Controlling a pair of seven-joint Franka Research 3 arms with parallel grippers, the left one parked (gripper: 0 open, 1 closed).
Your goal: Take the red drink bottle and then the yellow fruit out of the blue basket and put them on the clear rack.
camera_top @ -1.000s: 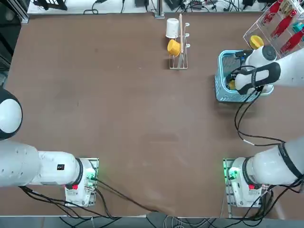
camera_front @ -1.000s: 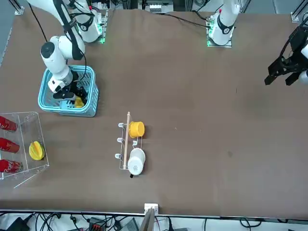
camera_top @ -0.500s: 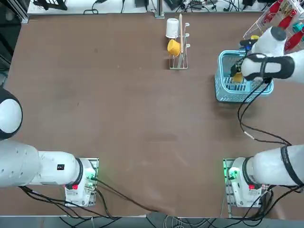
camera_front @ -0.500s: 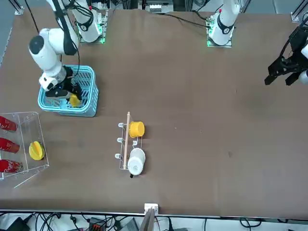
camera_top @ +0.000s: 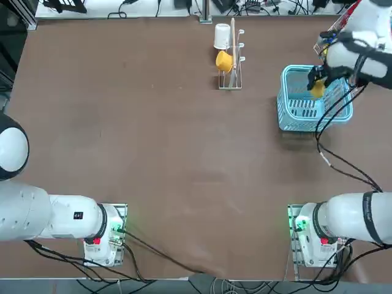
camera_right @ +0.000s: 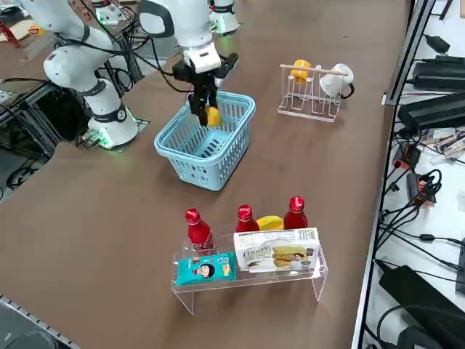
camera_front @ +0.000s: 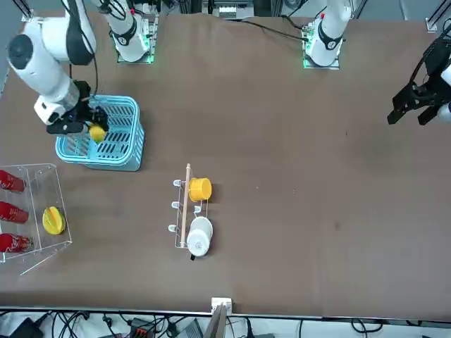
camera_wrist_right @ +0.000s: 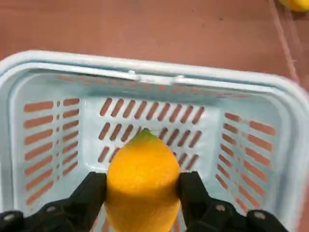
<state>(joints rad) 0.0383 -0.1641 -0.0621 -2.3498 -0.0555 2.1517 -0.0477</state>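
Now, right gripper (camera_wrist_right: pixel 142 193): clamped on the yellow fruit (camera_wrist_right: pixel 142 183), above the blue basket (camera_right: pixel 205 154).
Blue basket: nothing else seen inside.
Clear rack (camera_right: pixel 247 276): three red drink bottles (camera_right: pixel 245 219), another yellow fruit, two packets.
Writing: packet lettering too small to read.

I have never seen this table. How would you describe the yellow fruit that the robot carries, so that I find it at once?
Look for the light-blue basket near the clear rack. Just above the basket hangs the right gripper, shut on a small lemon-like yellow fruit. It is the only yellow thing held in the air: another yellow fruit lies in the rack, and the yellow cup hangs on the wooden stand.
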